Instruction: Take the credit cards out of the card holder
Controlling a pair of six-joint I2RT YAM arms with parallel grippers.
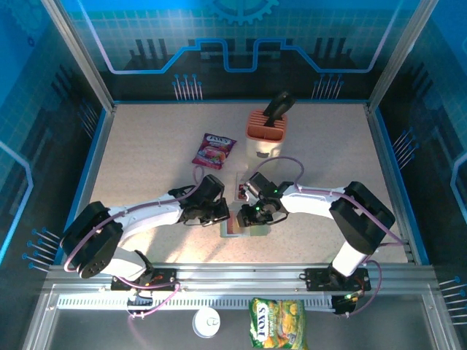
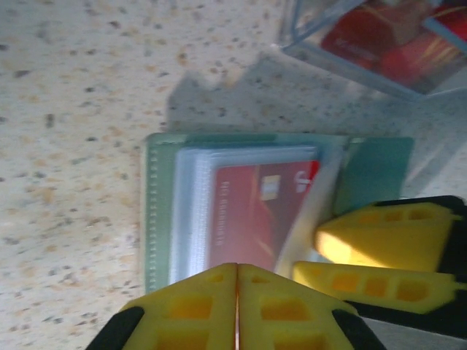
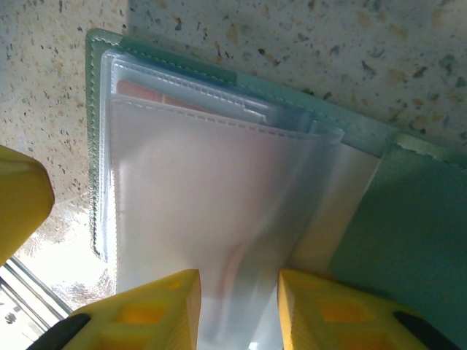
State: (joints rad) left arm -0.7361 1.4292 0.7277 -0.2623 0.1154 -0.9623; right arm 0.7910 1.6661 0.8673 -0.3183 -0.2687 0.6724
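Left claw [image 2: 237, 306] pressed shut over red card [image 2: 259, 211]; right claw [image 3: 237, 310] narrow, fingers apart at holder [image 3: 219, 219] sleeve.

Both grippers — left [image 1: 221, 213], right [image 1: 255, 214] — are crowding the card holder [image 1: 244, 227] from either side, a clear box with red cards is standing just behind it, and the peach block [image 1: 265, 131] and snack packet [image 1: 213, 150] are standing farther back — table [image 1: 146, 157] flanks lying bare.
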